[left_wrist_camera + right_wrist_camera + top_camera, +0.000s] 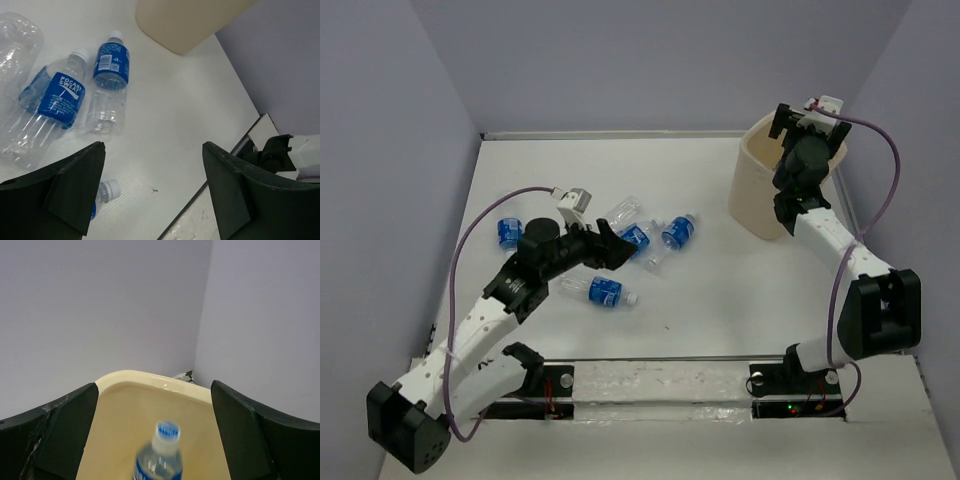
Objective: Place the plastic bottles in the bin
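Right wrist view: right gripper (154, 387) spread wide above the cream-beige plastic bin (125, 376), clear blue-labelled plastic bottle (162, 455) loose inside, probably light, crushable, best held mid-label.

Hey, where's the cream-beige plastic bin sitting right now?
In the top view, the cream-beige plastic bin stands at the white table's far right corner, under the right gripper, with the clear blue-labelled bottles lying to its left.
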Action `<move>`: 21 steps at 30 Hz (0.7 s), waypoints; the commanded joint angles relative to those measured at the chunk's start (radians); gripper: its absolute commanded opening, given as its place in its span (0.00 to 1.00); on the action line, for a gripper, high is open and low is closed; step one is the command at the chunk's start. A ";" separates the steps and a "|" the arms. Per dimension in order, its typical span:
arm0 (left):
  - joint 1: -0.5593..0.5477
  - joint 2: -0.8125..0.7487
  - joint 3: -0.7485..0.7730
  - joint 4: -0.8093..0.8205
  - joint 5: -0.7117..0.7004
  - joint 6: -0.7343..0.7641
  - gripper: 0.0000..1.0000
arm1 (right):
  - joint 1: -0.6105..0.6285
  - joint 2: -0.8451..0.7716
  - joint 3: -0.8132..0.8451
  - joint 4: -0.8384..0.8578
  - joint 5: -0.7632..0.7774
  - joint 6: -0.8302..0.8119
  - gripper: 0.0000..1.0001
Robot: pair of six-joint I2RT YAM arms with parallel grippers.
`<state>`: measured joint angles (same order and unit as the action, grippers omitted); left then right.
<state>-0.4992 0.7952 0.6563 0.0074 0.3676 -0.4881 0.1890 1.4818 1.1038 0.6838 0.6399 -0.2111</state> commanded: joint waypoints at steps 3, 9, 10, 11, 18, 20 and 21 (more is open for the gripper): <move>-0.199 0.211 0.123 0.088 -0.272 0.045 0.88 | -0.006 -0.220 0.137 -0.249 -0.164 0.302 1.00; -0.341 0.441 0.224 0.157 -0.417 0.155 0.88 | -0.006 -0.412 0.036 -0.460 -0.546 0.619 0.98; -0.349 0.507 0.255 0.154 -0.449 0.199 0.88 | 0.007 -0.458 -0.031 -0.463 -0.627 0.684 0.98; -0.355 0.507 0.272 0.151 -0.461 0.219 0.88 | 0.019 -0.480 -0.032 -0.463 -0.670 0.711 0.98; -0.421 0.814 0.405 0.131 -0.527 0.350 0.86 | 0.139 -0.630 -0.289 -0.501 -0.678 0.743 0.98; -0.435 0.878 0.457 0.111 -0.607 0.355 0.86 | 0.162 -0.656 -0.327 -0.535 -0.698 0.739 0.98; -0.435 0.898 0.479 0.064 -0.624 0.350 0.86 | 0.162 -0.666 -0.337 -0.546 -0.706 0.733 0.98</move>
<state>-0.9131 1.6466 1.0367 0.1135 -0.1291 -0.1982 0.3313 0.8604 0.8013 0.2077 -0.0013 0.4915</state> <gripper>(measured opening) 0.864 0.982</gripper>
